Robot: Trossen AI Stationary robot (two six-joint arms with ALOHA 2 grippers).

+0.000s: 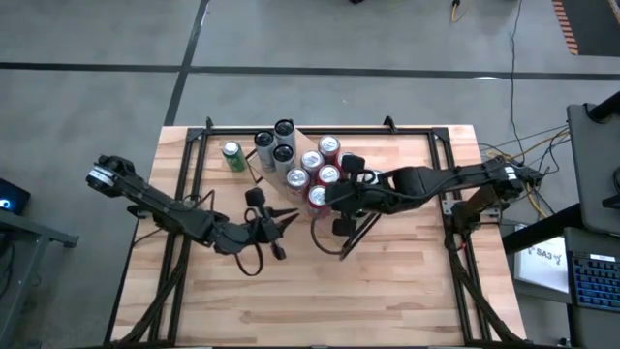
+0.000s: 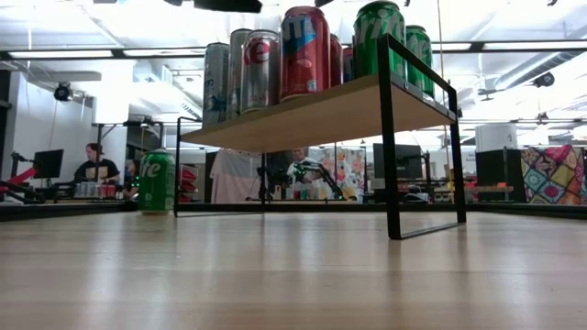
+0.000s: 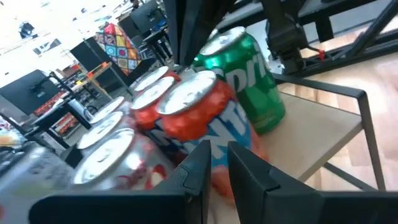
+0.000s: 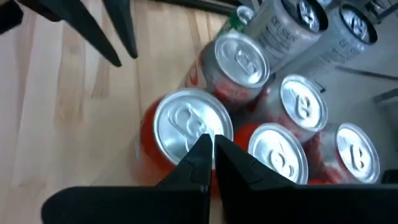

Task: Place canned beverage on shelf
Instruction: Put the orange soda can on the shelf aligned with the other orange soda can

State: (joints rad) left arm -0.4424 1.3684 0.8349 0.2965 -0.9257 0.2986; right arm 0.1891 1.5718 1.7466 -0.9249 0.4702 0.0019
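On the shelf (image 2: 303, 115), cans crowded, overhead shows right claw (image 1: 327, 199) above.

A green can (image 3: 249, 78) on the shelf (image 3: 323, 121) shows partial white lettering "Spri".

A seated person (image 2: 94, 161) and monitors (image 2: 48, 163) (far behind the table (image 2: 293, 275)).

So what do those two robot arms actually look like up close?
Both are dark, almost black, built of slim jointed segments. The left arm has a silvery round cap at its outer end and a black cable looping near its wrist. The right arm is bulkier at the wrist. Each ends in two thin, pointed black fingers.
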